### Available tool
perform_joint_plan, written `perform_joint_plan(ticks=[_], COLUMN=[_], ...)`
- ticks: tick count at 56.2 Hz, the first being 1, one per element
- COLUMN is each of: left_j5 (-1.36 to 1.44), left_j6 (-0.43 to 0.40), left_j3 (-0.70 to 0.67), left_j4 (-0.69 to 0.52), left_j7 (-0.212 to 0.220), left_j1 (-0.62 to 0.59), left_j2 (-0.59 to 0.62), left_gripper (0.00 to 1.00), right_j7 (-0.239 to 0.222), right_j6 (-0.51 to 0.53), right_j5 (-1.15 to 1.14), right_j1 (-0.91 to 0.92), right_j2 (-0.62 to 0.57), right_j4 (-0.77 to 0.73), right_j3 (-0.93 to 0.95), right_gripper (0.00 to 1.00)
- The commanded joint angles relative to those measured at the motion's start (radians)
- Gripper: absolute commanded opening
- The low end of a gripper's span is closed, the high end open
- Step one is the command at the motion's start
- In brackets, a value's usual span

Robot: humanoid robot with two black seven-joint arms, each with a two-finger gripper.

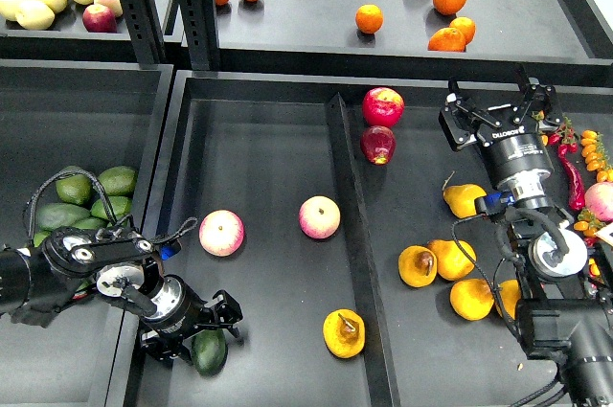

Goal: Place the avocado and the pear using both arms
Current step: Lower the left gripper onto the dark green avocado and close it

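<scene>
Matte avocado (209, 350), glossy red apple (382, 105)
</scene>
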Motion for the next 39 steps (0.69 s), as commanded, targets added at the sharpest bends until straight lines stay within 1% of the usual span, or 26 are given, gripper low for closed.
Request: perform_joint_plan(ticks=[1,9,15,19,22,25,39], left_j5=[0.002,0.022,0.036,0.042,0.045,0.049,0.120], left_j6=[0.000,0.000,0.000,0.000,0.000,0.000,0.000], left_j3=[0.000,0.000,-0.001,-0.001,-0.003,-0.003,-0.044], left_j4=[0.000,0.000,0.002,0.002,0.002,0.001,0.000], left_j7=[0.000,0.000,0.000,0.000,0.000,0.000,0.000], left_j1=[-0.001,0.001,0.009,0.009,0.010,0.010,0.012], left_j2=[-0.002,0.000,0.000,0.000,0.000,0.000,-0.002], left_gripper=[0.85,0.74,0.68,0.62,0.53,0.49,0.42], right_j7=[0.000,0.000,0.000,0.000,0.000,0.000,0.000], right_j6=[0.002,0.003,0.005,0.006,0.006,0.006,0.008], right_j5=[0.000,0.000,0.000,0.000,0.000,0.000,0.000], right_j1=[0.001,0.001,0.001,0.001,0.001,0.001,0.001], right_j2=[-0.002,-0.002,-0.003,-0.008,-0.008,-0.009,-0.009], right_j4=[0.000,-0.002,-0.002,-0.002,-0.002,-0.002,-0.002], right_j3=[0.007,0.008,0.008,0.008,0.008,0.008,0.011], right_gripper=[1.00,1.00,1.00,1.00,1.00,1.00,1.00])
